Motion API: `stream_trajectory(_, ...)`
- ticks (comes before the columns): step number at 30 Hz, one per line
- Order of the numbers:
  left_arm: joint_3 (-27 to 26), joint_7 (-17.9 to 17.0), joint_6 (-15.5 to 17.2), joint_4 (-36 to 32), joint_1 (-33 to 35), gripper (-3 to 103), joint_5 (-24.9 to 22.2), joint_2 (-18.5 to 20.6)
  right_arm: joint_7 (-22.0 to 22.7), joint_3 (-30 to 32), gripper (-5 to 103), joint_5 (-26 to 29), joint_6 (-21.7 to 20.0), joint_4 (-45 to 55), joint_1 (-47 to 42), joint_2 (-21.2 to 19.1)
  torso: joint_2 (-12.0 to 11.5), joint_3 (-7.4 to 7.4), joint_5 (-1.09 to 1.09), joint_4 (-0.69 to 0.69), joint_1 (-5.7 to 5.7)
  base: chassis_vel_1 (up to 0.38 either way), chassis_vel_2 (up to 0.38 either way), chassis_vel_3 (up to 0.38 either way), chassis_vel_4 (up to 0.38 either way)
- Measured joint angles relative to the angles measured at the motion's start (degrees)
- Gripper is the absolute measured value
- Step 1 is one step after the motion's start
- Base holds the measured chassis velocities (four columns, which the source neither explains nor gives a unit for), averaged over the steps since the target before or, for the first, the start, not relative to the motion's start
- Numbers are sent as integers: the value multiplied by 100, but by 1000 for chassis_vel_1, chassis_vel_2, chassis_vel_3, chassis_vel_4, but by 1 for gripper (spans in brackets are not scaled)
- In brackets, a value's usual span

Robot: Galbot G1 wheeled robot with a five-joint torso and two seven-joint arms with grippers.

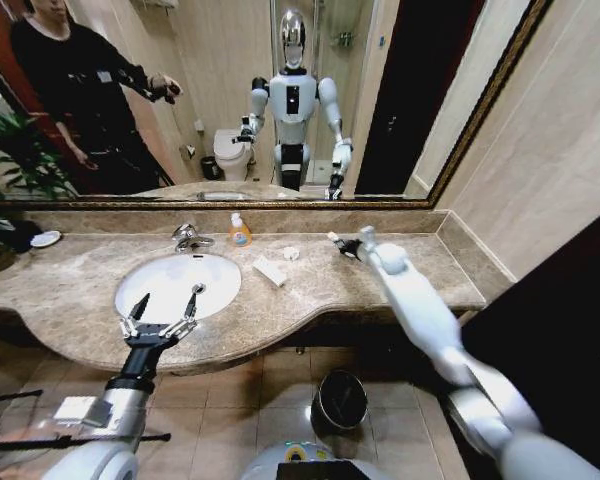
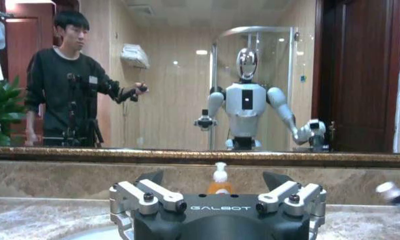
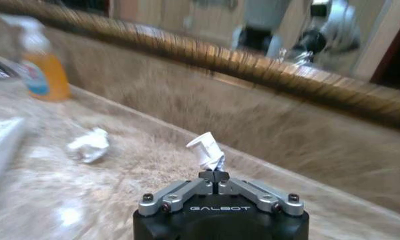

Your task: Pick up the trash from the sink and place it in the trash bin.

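The white oval sink (image 1: 160, 290) is set in the marble counter. My left gripper (image 1: 162, 310) hovers open over the basin's front rim, nothing between its fingers (image 2: 149, 177). My right gripper (image 1: 346, 244) is over the counter near the back wall, to the right of the sink. It is shut on a small white tube (image 3: 207, 146) that sticks up from the closed fingertips (image 3: 214, 175). A flat white packet (image 1: 270, 271) and a crumpled scrap (image 1: 291, 253) lie on the counter between sink and right gripper. The black trash bin (image 1: 340, 400) stands on the floor below the counter's front edge.
An orange soap bottle (image 1: 240, 232) and the chrome faucet (image 1: 188, 238) stand behind the basin. A wall mirror runs along the back of the counter. A plant (image 1: 5, 170) occupies the far left. The counter ends at a side wall on the right.
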Motion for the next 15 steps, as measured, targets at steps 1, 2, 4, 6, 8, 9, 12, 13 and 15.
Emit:
stream_trajectory(1,0,0,0,0,0,100,0,0,0,0,0,0,0,0,0,0,0,0,0,0,0,0,0,0,0)
stream_trajectory(2,0,-1,0,0,0,100,0,1,25,155,0,115,-32,375,-298,-202,0,0,0,-1,-1,0,0,0,0)
stream_trajectory(4,0,3,0,0,1,100,0,1,12,580,0,318,-116,1009,-902,-517,-1,0,3,2,0,0,0,0,0)
stream_trajectory(6,-1,-2,0,0,1,100,0,1,-72,1094,0,517,-200,1547,-1544,-785,0,0,1,-2,0,0,0,0,0)
stream_trajectory(8,1,2,0,0,1,100,0,1,-237,1733,0,776,-338,2112,-2329,-988,0,-1,0,-2,-1,0,0,0,0)
stream_trajectory(9,0,-1,0,0,0,100,0,1,-315,2081,0,917,-372,2368,-2917,-1034,0,0,0,0,-1,0,0,0,0)
stream_trajectory(12,0,-1,0,0,1,100,0,1,-413,2332,0,870,-383,2533,-3550,-935,0,0,0,0,-1,0,0,0,0)
stream_trajectory(13,0,-1,0,0,1,100,0,1,-553,2490,0,666,-384,2603,-4101,-690,0,0,1,0,0,0,0,0,0)
stream_trajectory(15,0,0,0,0,0,100,0,1,-644,2528,0,502,-383,2600,-4330,-548,0,0,0,1,0,0,0,0,0)
